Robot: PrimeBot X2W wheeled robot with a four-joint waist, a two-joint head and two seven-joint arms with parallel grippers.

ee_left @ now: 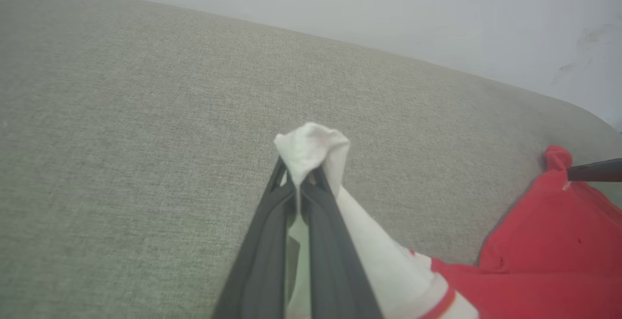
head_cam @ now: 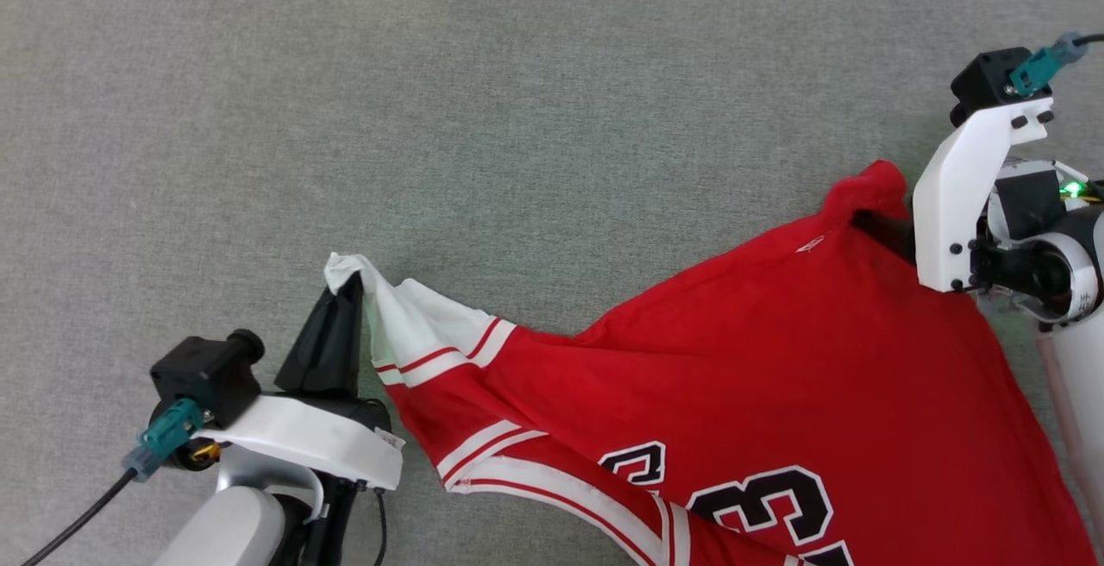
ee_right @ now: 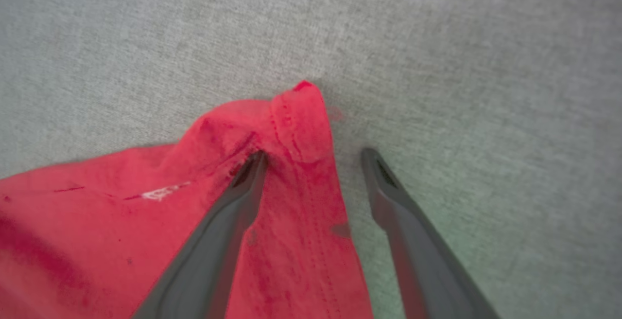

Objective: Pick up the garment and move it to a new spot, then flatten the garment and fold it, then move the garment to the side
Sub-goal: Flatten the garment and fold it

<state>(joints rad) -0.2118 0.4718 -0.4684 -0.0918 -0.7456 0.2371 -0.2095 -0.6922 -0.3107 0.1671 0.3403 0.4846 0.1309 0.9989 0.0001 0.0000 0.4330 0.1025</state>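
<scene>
Clearly, the red basketball jersey (head_cam: 733, 359) lies on the grey woven surface (head_cam: 517, 74), reaching from one gripper to the other. The left gripper (ee_left: 301, 175) is clamped tight on a corner of its white trim. The right gripper (ee_right: 313, 156) stands spread wide around a red hemmed corner, one finger on fabric, the other on bare surface. Past the surface's far edge rises a pale wall (ee_left: 388, 8).

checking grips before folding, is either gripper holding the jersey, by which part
The left gripper is shut on a white corner of the jersey. The right gripper is open astride a red corner, holding nothing.
</scene>
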